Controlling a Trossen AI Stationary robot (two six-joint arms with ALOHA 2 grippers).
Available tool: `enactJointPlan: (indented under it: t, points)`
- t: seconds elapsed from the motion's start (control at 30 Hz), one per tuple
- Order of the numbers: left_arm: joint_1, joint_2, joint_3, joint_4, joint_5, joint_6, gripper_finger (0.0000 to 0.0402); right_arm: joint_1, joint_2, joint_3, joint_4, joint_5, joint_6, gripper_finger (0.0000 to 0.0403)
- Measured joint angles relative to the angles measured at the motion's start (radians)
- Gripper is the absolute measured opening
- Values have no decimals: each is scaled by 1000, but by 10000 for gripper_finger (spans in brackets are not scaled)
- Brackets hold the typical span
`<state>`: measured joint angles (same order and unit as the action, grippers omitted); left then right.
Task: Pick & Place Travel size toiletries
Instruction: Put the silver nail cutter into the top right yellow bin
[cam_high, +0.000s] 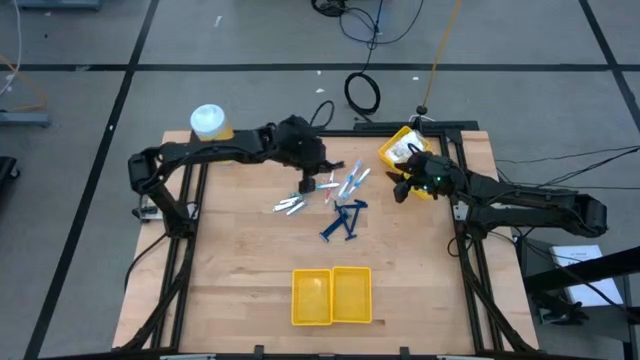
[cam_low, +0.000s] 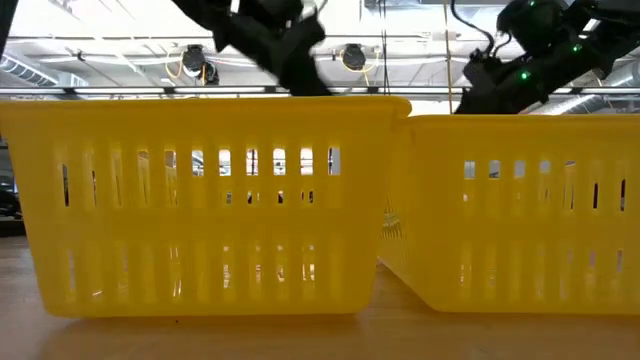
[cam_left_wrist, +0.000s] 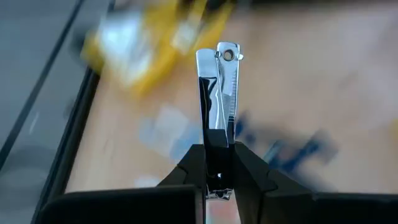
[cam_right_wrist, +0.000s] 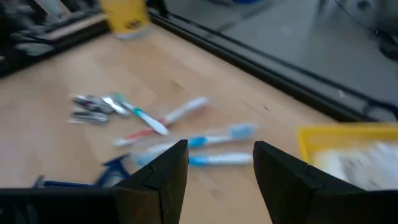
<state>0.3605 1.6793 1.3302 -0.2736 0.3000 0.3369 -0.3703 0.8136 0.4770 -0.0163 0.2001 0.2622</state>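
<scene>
- Left gripper (cam_left_wrist: 219, 180) is pinched on a silvery metal nail clipper (cam_left_wrist: 219, 93); the clipper stands out straight from between the dark fingers, pivot end farthest from the wrist.
- In the high view the left gripper (cam_high: 306, 183) sits over the far-centre of the light wooden table (cam_high: 240, 260), just beside the heap of toiletries.
- Loose pile on the table: small silvery clipper pieces (cam_high: 289, 205), thin white and light-blue toothbrushes (cam_high: 352, 182), and dark blue T-shaped razors (cam_high: 343, 220) nearer the centre. All lie on bare wood, none in a bin.
- Right gripper (cam_right_wrist: 221, 165) has its fingers spread, nothing between them. In the high view it (cam_high: 403, 185) hangs at the far right side of the table, just beside a tilted yellow container (cam_high: 398, 147) holding clear packets of white bits (cam_high: 411, 150).
- Right wrist view looks across the toothbrushes (cam_right_wrist: 199, 142) and silvery pieces (cam_right_wrist: 92, 107) on the wood.
- Yellow rectangular two-compartment bin (cam_high: 331, 296) sits at the near-centre edge, well apart from the pile; both compartments look bare.
- Big yellow jar with white lid (cam_high: 209, 122) stands at the far left corner.
- Low view is filled by the bin's slotted yellow walls (cam_low: 200, 200); both arms show above it.
</scene>
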Motion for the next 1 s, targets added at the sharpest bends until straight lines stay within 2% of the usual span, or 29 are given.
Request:
enactJointPlan:
  t: [0.1,0.27,0.53,0.73,0.9,1.0]
  points:
    - [-45,18,-12,157,68,1,33,46,14,0,72,-22,-41,169]
    - [-109,50,-56,360,119,-34,33,135,54,0,205,-22,-137,169]
    - [-143,56,-173,626,132,-110,32,274,154,0,464,-23,-324,171]
    - [-134,55,-223,646,126,-124,31,339,226,-1,626,-113,-380,213]
    - [-131,54,-234,672,121,-140,31,360,271,-1,722,-121,-380,262]
    - [-144,54,-234,684,119,-138,31,360,303,-1,765,-121,-380,277]
